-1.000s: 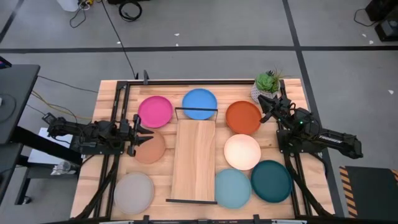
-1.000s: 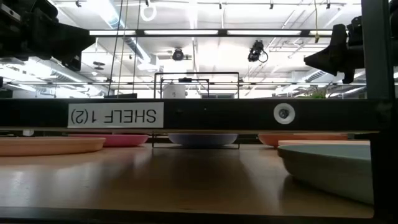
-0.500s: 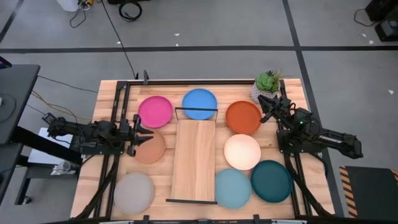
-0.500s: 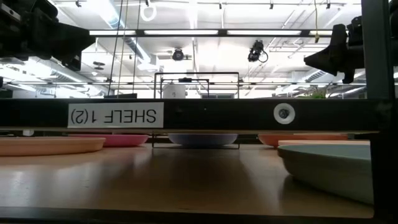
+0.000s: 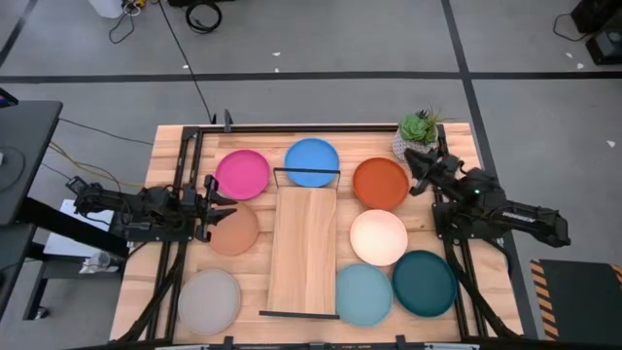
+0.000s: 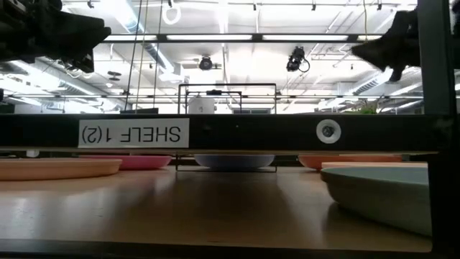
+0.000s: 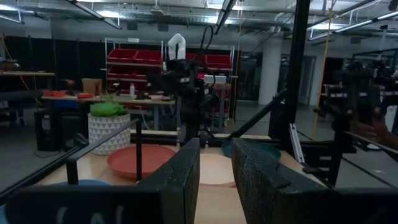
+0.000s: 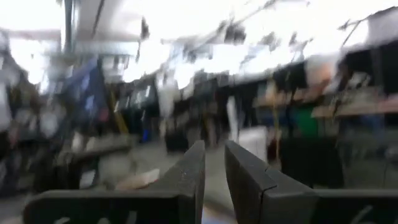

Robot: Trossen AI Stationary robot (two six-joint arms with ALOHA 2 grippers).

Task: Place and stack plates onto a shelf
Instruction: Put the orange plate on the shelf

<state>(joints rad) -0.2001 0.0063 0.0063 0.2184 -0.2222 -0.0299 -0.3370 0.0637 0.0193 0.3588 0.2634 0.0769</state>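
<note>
In the high view, eight round plates lie flat on the slatted tabletop around the shelf (image 5: 302, 248): pink (image 5: 242, 174), blue (image 5: 312, 161), orange (image 5: 380, 183), tan (image 5: 235, 231), cream (image 5: 379, 236), grey (image 5: 209, 300), light blue (image 5: 363, 294), dark teal (image 5: 425, 283). The shelf is a pale plank with a black wire frame at each short end. My left gripper (image 5: 231, 205) hovers over the tan plate's far edge, fingers a narrow gap apart (image 7: 215, 163). My right gripper (image 5: 409, 156) hovers by the orange plate's far-right rim, its gap narrow too (image 8: 214, 168). Neither touches anything.
A white plant pot (image 5: 418, 133) stands at the table's far right corner, close to my right gripper. Black frame rails run along the table's left and right sides. In the low view a black bar labelled SHELF (image 6: 129, 133) crosses in front.
Both grippers have risen a little, as the low view shows. The left one has not moved sideways. The plates and the shelf have stayed where they were.
</note>
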